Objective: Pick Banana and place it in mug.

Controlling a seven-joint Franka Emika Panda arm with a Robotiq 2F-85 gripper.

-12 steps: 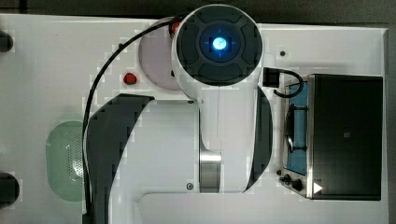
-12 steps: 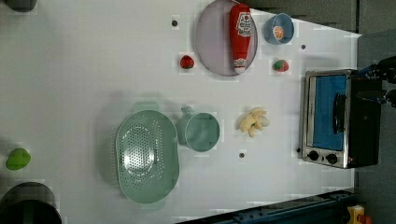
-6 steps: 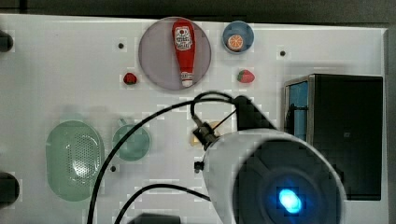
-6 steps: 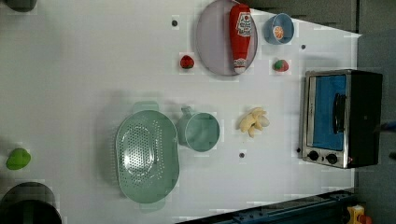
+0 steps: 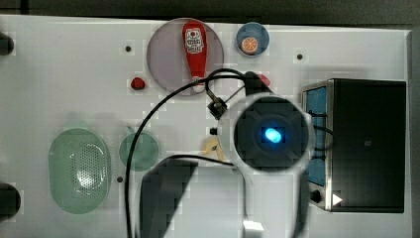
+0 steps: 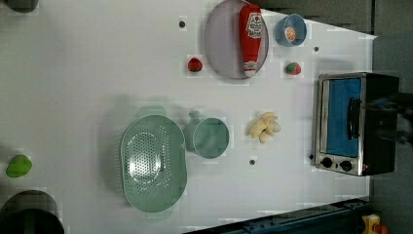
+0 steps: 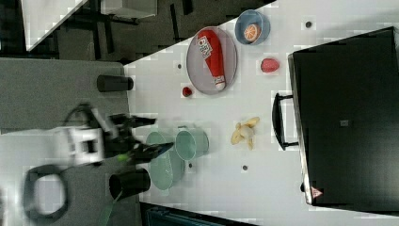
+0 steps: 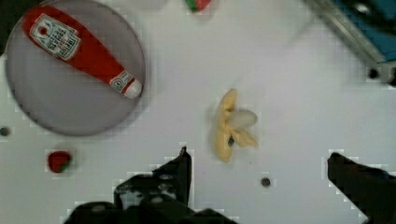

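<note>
The pale yellow banana (image 8: 231,126) lies on the white table, part peeled, a short way beyond my gripper (image 8: 259,163). The gripper is open, its dark fingers (image 8: 180,165) set wide apart with nothing between them. In the left view the banana (image 6: 264,127) rests between the toaster oven and the pale green mug (image 6: 207,137), which stands upright with nothing in it. In the top view my arm covers most of the banana (image 5: 213,148), and the mug (image 5: 139,151) is to the top view's left of it. The right view has the banana (image 7: 244,132) and the mug (image 7: 190,143) apart.
A red ketchup bottle (image 6: 251,36) lies on a grey plate (image 6: 219,44). A blue bowl (image 6: 290,30) holds an orange slice. Small red fruits (image 6: 195,64) sit near the plate. A perforated green dish (image 6: 153,163) adjoins the mug. A toaster oven (image 6: 348,124) stands at the left view's right.
In the top view my arm has swung from the upper middle to the lower right, then up over the banana. The banana and the mug have stayed put.
</note>
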